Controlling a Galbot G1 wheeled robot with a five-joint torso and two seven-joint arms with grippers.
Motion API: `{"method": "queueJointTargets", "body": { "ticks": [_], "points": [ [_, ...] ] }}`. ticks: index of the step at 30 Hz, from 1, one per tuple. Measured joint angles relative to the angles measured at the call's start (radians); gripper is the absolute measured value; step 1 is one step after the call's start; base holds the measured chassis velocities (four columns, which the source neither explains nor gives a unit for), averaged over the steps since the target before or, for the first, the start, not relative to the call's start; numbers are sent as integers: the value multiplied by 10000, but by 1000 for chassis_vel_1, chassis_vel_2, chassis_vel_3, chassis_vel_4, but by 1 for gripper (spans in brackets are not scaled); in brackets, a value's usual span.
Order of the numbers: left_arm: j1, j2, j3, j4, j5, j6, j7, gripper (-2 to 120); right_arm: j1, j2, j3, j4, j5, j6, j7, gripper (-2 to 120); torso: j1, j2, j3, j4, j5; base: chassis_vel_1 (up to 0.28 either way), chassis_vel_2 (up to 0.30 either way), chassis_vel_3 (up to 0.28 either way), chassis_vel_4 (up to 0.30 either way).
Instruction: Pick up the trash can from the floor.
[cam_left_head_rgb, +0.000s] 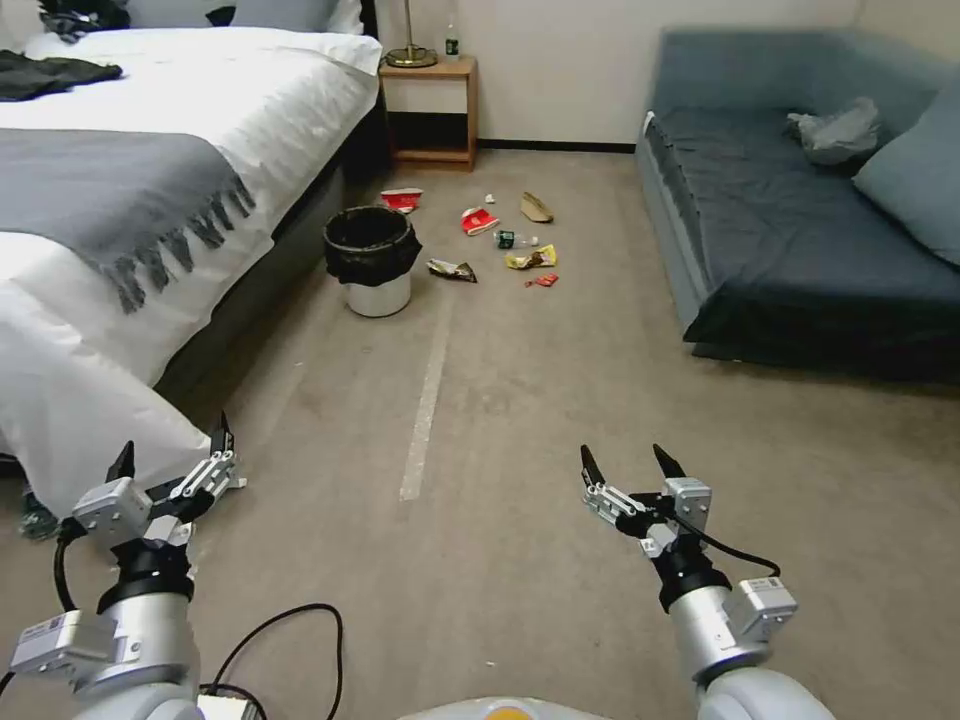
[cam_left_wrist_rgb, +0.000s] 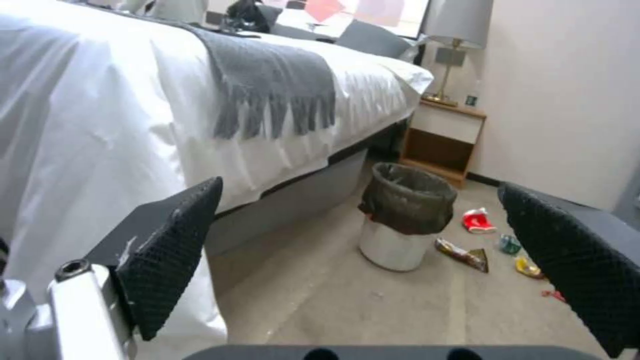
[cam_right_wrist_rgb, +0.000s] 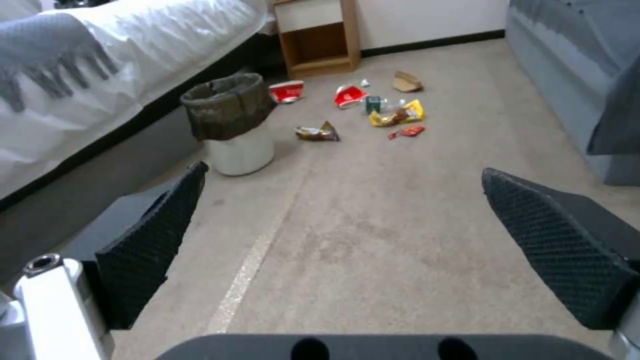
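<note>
Trash can (cam_left_head_rgb: 371, 260) upright on carpet floor (cam_left_head_rgb: 560, 400), beside bed (cam_left_head_rgb: 150, 180).

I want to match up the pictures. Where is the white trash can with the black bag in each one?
Head view: the trash can stands on the floor beside the bed, far ahead of both open grippers.
Left wrist view: the trash can shows between the left gripper's fingers, far off.
Right wrist view: the trash can stands beyond the right gripper's fingers.
Shared landmark: the brown wrapper lying next to it.

Left gripper (cam_left_head_rgb: 172, 455) and right gripper (cam_left_head_rgb: 632, 465) held forward, fingers spread.
</note>
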Motion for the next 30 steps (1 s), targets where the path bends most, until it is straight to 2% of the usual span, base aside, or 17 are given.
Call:
{"method": "queueJointTargets", "body": {
  "ticks": [21, 30],
  "points": [
    [16, 32, -60, 10, -89, -41, 114, 100, -83, 84, -28, 77, 12, 155, -193, 100, 0, 0, 0, -2, 0, 0, 0, 0, 0],
    [106, 41, -93, -92, -89, -75, 126, 100, -120, 135, -99, 18, -16, 541, -486, 100, 0, 1, 0, -1, 0, 0, 0, 0, 0]
  ]
}}
